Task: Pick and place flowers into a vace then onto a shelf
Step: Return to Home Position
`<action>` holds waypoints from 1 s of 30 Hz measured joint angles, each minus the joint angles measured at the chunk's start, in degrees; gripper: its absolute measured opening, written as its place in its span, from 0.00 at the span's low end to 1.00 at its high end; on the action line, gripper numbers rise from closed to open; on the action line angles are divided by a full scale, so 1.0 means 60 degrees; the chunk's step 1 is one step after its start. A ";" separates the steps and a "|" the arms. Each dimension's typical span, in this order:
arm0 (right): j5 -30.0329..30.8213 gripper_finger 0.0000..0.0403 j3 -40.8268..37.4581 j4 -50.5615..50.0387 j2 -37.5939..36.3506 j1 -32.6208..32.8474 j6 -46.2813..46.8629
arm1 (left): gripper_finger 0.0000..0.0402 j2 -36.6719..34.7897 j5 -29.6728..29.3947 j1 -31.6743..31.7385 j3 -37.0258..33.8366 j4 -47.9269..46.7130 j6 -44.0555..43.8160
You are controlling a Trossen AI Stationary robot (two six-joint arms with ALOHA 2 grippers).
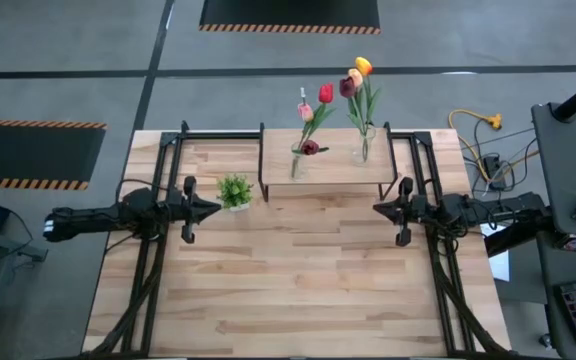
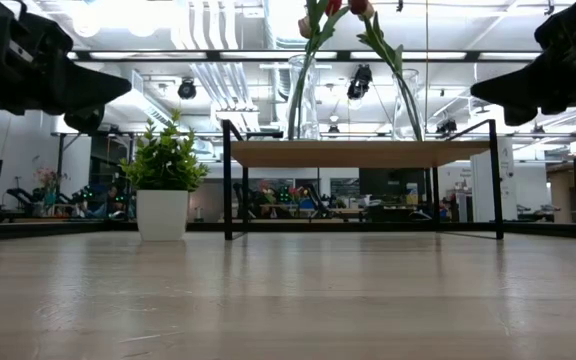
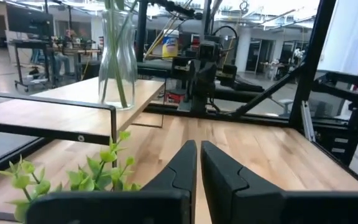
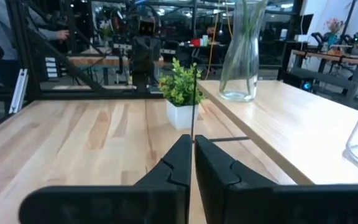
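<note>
at table's (image 1: 298, 270) 2 sides: left fingers (image 1: 211, 208), right fingers (image 1: 379, 208) clenched, held level, pointing inward.

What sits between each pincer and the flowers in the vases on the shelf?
The small potted plant stands between the left pincer and the flowers on the shelf. Nothing visible stands between the right pincer and them.
</note>
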 joint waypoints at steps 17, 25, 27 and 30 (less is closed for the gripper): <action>0.0055 0.03 0.0000 0.0013 0.0155 0.0000 -0.0184 | 0.01 0.0337 -0.0080 0.0000 0.0011 -0.0145 0.0439; 0.0074 0.03 0.0000 0.0015 0.0162 0.0000 -0.0186 | 0.01 0.0569 -0.0080 0.0000 0.0011 -0.0145 0.0435; 0.0074 0.03 0.0000 0.0015 0.0162 0.0000 -0.0186 | 0.01 0.0619 -0.0080 0.0000 0.0011 -0.0145 0.0435; 0.0074 0.03 0.0000 0.0015 0.0162 0.0000 -0.0186 | 0.01 0.0732 -0.0080 0.0000 0.0011 -0.0145 0.0435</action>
